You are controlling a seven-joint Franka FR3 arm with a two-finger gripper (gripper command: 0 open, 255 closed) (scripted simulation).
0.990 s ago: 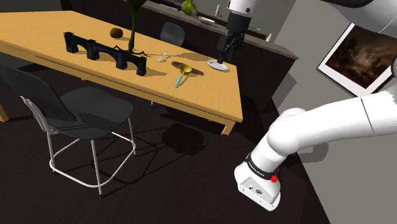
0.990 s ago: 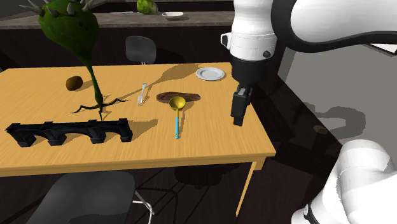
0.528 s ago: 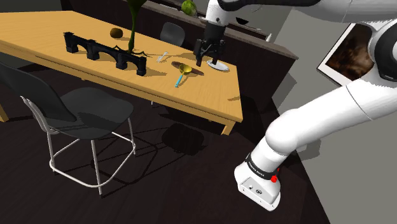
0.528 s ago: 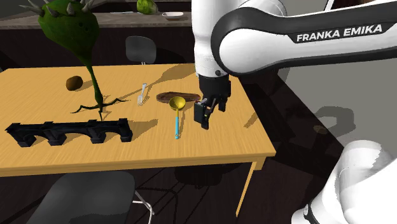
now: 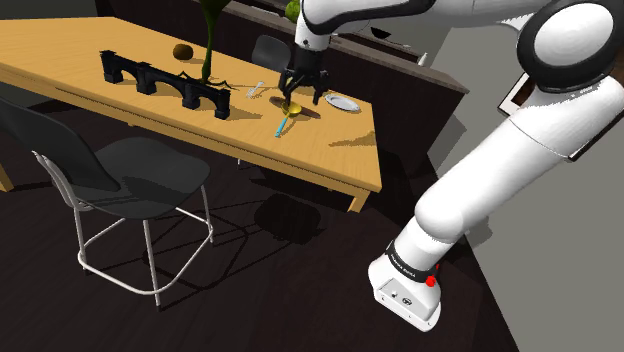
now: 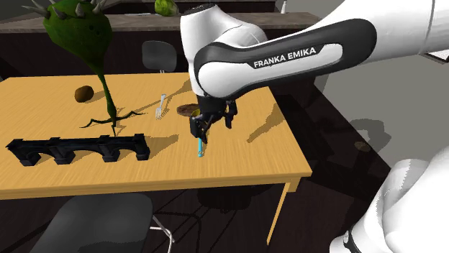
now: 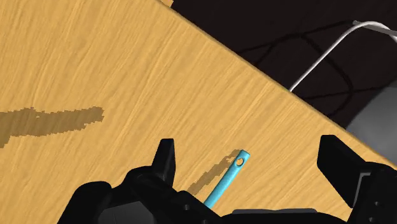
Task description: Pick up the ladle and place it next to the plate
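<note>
A ladle (image 5: 284, 117) with a yellow bowl and a light blue handle lies on the wooden table (image 5: 90, 60). A small white plate (image 5: 343, 102) sits just to its right in the shoulder view. My black gripper (image 5: 300, 97) hovers low over the ladle, open, holding nothing. In the second exterior view the gripper (image 6: 211, 126) covers the ladle's bowl, and the blue handle (image 6: 199, 147) sticks out below it. In the wrist view the handle's tip with its hole (image 7: 230, 177) lies on the table between the two spread fingers (image 7: 164, 160), untouched.
On the table stand a black arched rack (image 5: 165, 82), a green plant (image 5: 208, 40), a fork (image 5: 256, 89) and a brown round thing (image 5: 182, 51). A grey chair (image 5: 120, 175) stands at the near side, another chair (image 5: 270, 52) behind. The table edge (image 5: 330, 180) lies close by.
The arm has swung from above the plate toward the shoulder view's left and come down over the ladle. The fingers have stayed apart. The ladle has not moved.
</note>
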